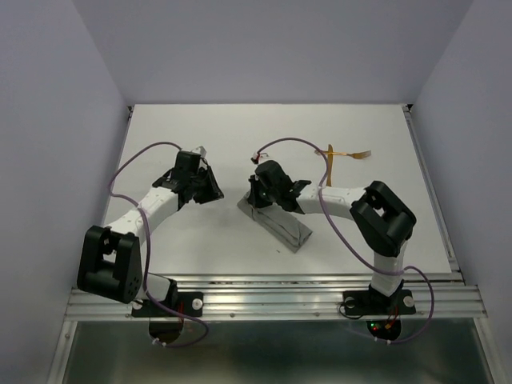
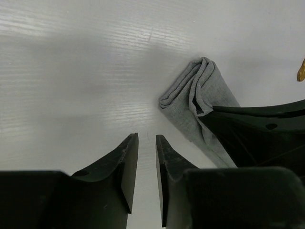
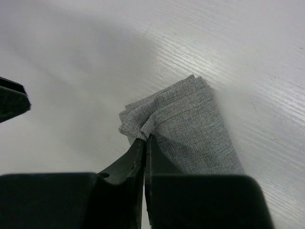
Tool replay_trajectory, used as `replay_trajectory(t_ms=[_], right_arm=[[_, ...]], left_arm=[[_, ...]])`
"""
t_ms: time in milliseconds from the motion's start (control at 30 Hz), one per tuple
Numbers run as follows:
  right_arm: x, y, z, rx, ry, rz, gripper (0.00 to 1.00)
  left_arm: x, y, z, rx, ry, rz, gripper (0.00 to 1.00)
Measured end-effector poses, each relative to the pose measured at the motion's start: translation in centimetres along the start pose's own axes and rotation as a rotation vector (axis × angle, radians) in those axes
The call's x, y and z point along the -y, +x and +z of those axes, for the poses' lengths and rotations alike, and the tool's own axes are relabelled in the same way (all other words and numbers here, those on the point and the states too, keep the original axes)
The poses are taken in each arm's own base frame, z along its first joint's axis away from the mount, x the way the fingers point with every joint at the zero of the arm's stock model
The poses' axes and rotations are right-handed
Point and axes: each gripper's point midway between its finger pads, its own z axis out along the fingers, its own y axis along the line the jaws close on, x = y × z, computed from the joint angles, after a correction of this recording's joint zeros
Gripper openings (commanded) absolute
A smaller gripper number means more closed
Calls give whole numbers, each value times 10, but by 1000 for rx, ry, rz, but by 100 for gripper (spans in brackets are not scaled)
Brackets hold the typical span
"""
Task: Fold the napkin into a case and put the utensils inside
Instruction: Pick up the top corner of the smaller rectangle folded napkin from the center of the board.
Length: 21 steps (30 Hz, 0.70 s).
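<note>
We count one napkin (image 1: 282,226), two utensils (image 1: 346,154) and two arms on a white tabletop (image 1: 200,128) with a faint wood-grain texture.

The napkin is plain mid-grey woven cloth, folded into a narrow, flat oblong. It lies at a slant near the middle of the tabletop, closer to the right arm. Its far end shows stacked, rounded layers and a small pucker.

The right end effector (image 3: 144,139) is clenched on that pucker, its two black fingers pressed together with a ridge of the cloth nipped at their tips.

The left end effector (image 2: 147,138) is just beside the folded end and apart from it. Its black, tapered fingers stand a narrow gap apart with nothing between them, only bare tabletop below.

The utensils are thin, shiny and golden-orange. They lie farther back on the right, well apart from the napkin, one crossing the other, and one ends in fork tines.
</note>
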Motion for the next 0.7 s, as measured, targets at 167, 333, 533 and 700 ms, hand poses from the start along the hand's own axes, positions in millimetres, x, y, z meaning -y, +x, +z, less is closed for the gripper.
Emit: replay_trajectory(t_ms=[167, 333, 533, 700], right_arm=[[-9, -2, -1, 26, -76, 55, 1], [-7, 1, -4, 27, -138, 148, 1], [2, 5, -6, 25, -177, 256, 1], [2, 1, -11, 24, -210, 323, 1]], left_arm=[[10, 13, 8, -35, 7, 33, 3], [22, 26, 17, -66, 25, 68, 0], [27, 40, 35, -112, 40, 81, 0], [29, 51, 43, -140, 32, 82, 0]])
